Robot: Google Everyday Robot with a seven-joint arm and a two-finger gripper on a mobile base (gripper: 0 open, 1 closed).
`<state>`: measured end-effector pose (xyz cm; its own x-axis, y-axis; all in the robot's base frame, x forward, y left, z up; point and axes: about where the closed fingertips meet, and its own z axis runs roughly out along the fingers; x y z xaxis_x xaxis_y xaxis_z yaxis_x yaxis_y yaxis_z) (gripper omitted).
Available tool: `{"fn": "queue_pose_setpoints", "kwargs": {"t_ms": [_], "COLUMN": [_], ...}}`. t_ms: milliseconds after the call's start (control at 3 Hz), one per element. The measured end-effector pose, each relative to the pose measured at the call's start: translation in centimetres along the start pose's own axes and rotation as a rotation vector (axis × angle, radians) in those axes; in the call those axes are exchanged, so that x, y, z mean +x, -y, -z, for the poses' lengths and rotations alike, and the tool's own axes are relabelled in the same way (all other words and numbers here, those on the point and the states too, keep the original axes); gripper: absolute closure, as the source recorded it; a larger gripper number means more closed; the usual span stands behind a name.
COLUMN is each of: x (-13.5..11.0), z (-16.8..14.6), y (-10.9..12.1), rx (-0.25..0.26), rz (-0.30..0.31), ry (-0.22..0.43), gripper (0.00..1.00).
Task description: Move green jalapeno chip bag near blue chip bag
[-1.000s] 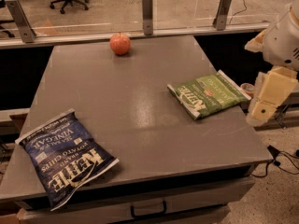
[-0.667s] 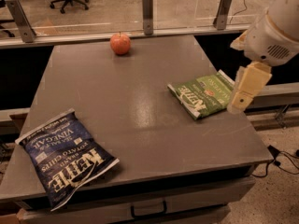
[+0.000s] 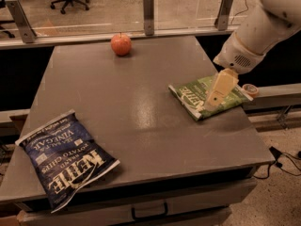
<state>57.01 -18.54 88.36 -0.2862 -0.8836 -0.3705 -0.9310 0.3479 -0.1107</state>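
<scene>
The green jalapeno chip bag (image 3: pixel 195 98) lies flat near the right edge of the grey table (image 3: pixel 131 107). The blue chip bag (image 3: pixel 66 157) lies at the table's front left corner, its lettering upside down to me. My gripper (image 3: pixel 217 92) hangs from the white arm (image 3: pixel 263 27) coming in from the upper right. It is right over the green bag's right half and hides part of it. I cannot see whether it touches the bag.
A red apple (image 3: pixel 121 44) sits at the back of the table, left of centre. A glass barrier with metal posts (image 3: pixel 148 7) runs behind the table. A drawer handle (image 3: pixel 149 213) shows below the front edge. Cables lie on the floor at right.
The arm has swung left from beyond the table's right edge. The gripper now hangs over the green bag instead of beside it. The bags and apple have not moved.
</scene>
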Motion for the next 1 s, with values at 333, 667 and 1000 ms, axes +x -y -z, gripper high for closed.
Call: {"fn": "queue_pose_setpoints", "kwargs": {"t_ms": [333, 667, 1000], "x": [0.9, 1.5, 1.7], "z": [-3.4, -5.3, -5.6], "y": [0.8, 0.9, 1.1], "rx": [-0.063, -0.1, -0.111], "rz": [-0.059, -0.093, -0.117], "ry": [-0.008, -0.01, 0.002], "gripper": [0.0, 0.18, 0.42]}}
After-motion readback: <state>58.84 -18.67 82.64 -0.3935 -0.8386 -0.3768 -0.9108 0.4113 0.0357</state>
